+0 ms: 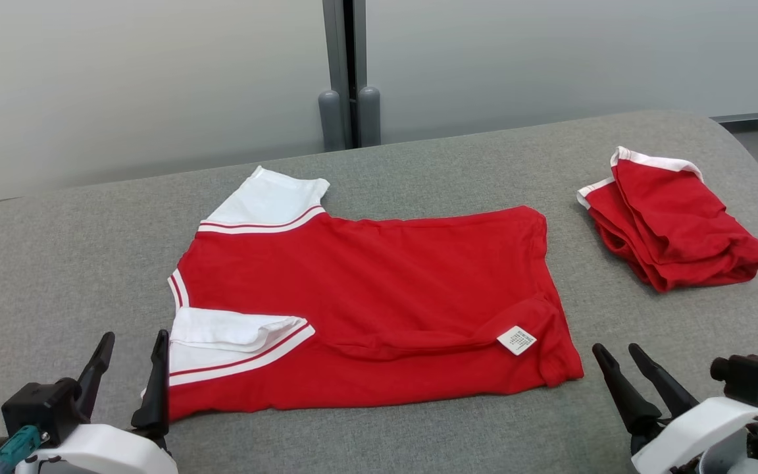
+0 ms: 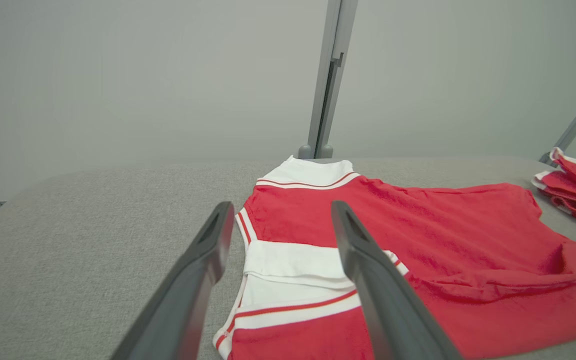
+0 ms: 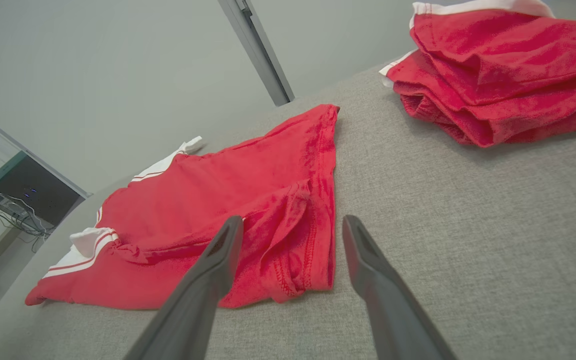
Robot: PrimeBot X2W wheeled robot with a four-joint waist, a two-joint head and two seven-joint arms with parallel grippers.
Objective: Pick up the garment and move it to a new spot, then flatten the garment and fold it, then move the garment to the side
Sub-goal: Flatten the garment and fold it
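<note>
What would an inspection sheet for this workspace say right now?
Surface: grey fabric-covered table, smooth, with a rounded right end.
Job's things: red short-sleeved shirt with white striped sleeves, spread out mid-table; the near sleeve is folded inward and the hem corner is turned over, showing a white label.
Clutter: folded red cloth bundle with white trim at the far right, apart from the shirt.
Grippers: left gripper and right gripper sit at the near edge, fingers open, holding nothing.
Cables: thin dark wires off the table, beside a dark unit.
Surroundings: pale grey wall panels joined by a grey metal post.
</note>
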